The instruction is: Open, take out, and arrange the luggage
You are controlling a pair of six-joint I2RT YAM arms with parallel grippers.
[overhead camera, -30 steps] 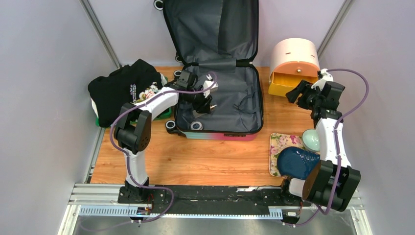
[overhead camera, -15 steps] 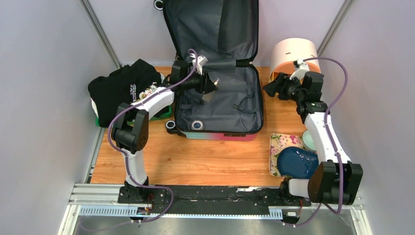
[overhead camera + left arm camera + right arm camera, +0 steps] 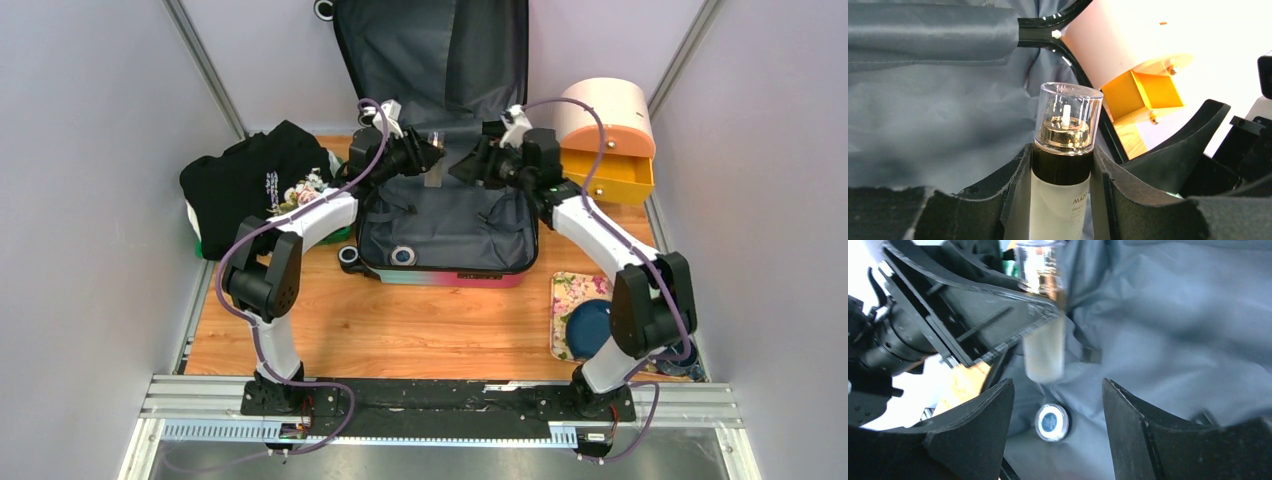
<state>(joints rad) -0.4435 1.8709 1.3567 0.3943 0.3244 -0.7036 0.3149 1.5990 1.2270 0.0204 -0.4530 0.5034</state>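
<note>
The luggage (image 3: 470, 225) lies open on the table with its lid leaning on the back wall; its grey lining fills the left wrist view (image 3: 938, 100) and the right wrist view (image 3: 1173, 330). My left gripper (image 3: 430, 152) hangs over the back of the luggage, shut on a frosted bottle (image 3: 1063, 150) with a clear cap, black collar and gold pump. The pads (image 3: 1015, 190) press both of its sides. My right gripper (image 3: 468, 166) faces it from the right, open, just short of the bottle (image 3: 1044, 350). A small round jar (image 3: 1051, 422) lies on the lining below.
The cream-and-orange round container (image 3: 605, 115) stands back right with its yellow drawer (image 3: 612, 178) pulled out. A black garment (image 3: 255, 178) lies on a green tray at left. A flowered tray (image 3: 568, 292) with a blue dish (image 3: 590, 325) sits front right. The jar (image 3: 403, 256) lies near the luggage's front edge.
My right arm has swung left from the drawer container to over the luggage. My left gripper has carried the bottle up and toward the back of the luggage.
</note>
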